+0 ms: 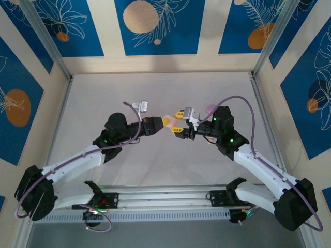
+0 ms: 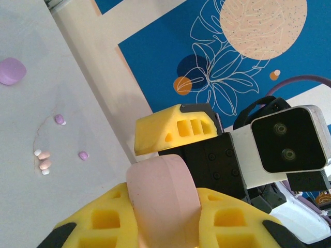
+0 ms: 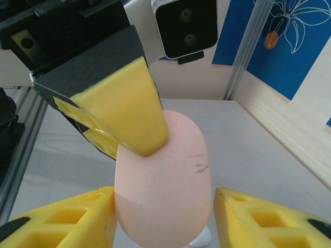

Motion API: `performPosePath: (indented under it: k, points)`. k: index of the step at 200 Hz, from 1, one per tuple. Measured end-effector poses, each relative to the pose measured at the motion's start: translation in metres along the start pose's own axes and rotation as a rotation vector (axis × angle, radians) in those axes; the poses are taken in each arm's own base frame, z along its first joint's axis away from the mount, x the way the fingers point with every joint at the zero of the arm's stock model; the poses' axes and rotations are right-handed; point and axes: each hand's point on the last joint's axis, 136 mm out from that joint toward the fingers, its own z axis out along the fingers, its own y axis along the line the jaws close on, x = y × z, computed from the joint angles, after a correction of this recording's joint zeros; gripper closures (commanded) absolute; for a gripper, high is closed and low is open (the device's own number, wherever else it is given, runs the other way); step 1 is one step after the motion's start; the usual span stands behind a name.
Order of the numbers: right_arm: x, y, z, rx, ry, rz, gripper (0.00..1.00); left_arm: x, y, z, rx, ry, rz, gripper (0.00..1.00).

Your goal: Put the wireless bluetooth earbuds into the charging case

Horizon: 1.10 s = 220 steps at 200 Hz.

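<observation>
- The wireless bluetooth earbuds lie loose on the tabletop. A small cluster of pale pink and white ones sits together, and two lilac ones lie a little apart from it. None of them is in a case.
- The pale pink charging case is held up in the air between the two arms, above the middle of the tabletop and well apart from the earbuds.
- The left gripper has its fingers clamped on the case, one yellow pad on each side of its rounded body.
- The right gripper faces it from the other side. Its fingers stand apart and straddle the free end of the case. In the right wrist view one finger is close against the shell and a narrow gap shows at the other, so this does not look like a firm grip.
- The case looks like a closed pebble with no open lid or earbud sockets on show.
- A second, lilac case rests on the tabletop farther off, beyond the earbuds.
- Judged from this, the task is at an early stage. The case has been lifted and presented, but opening it seems to be the step in hand.
- What seems left is to get the lid open, then pick up the matching pink earbuds and seat each one in the case.
</observation>
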Motion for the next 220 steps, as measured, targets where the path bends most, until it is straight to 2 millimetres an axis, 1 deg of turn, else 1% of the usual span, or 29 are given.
performPosePath:
  k: [8,23,34,54,60,69,82,107,115,127,140,184,220]
  points:
    - [0.0,0.0,0.0,-0.002,0.001,0.001,0.49,0.0,0.0,0.0,0.0,0.001,0.0,0.99]
    - [-0.001,0.001,0.0,-0.009,0.001,0.002,0.53,0.0,0.0,0.0,0.002,0.003,0.001,0.98]
    - [-0.001,0.002,0.0,-0.015,0.004,0.004,0.54,0.001,-0.001,0.0,0.004,0.004,0.001,0.97]
    - [-0.001,0.002,0.0,-0.021,0.01,0.006,0.59,0.0,-0.001,0.0,0.004,0.003,0.002,0.91]
    - [-0.001,0.002,0.0,-0.022,0.012,0.007,0.6,0.0,-0.001,0.0,0.005,0.002,0.002,0.87]
    - [-0.001,0.002,0.0,-0.025,0.013,0.007,0.61,0.0,-0.001,0.0,0.005,0.002,0.005,0.78]
    - [-0.001,0.003,0.0,-0.027,0.014,0.008,0.63,0.0,-0.001,0.0,0.004,0.002,0.014,0.7]
    - [-0.002,0.006,0.0,-0.046,0.018,0.022,0.65,0.002,0.001,-0.001,-0.003,0.012,0.055,0.46]
    - [-0.003,0.007,0.0,-0.057,0.021,0.031,0.65,0.003,0.0,-0.002,-0.004,0.017,0.09,0.41]
    - [-0.004,0.01,0.0,-0.08,0.028,0.049,0.65,0.004,0.0,-0.005,-0.011,0.022,0.125,0.36]
    - [-0.005,0.014,0.0,-0.11,0.037,0.077,0.65,0.005,-0.002,-0.008,-0.016,0.025,0.19,0.33]
    - [-0.013,0.029,-0.003,-0.235,0.052,0.175,0.65,0.012,-0.015,-0.021,0.017,0.05,0.502,0.36]
    - [-0.02,0.038,-0.004,-0.327,0.054,0.23,0.65,0.025,-0.01,-0.026,0.04,0.087,0.707,0.37]
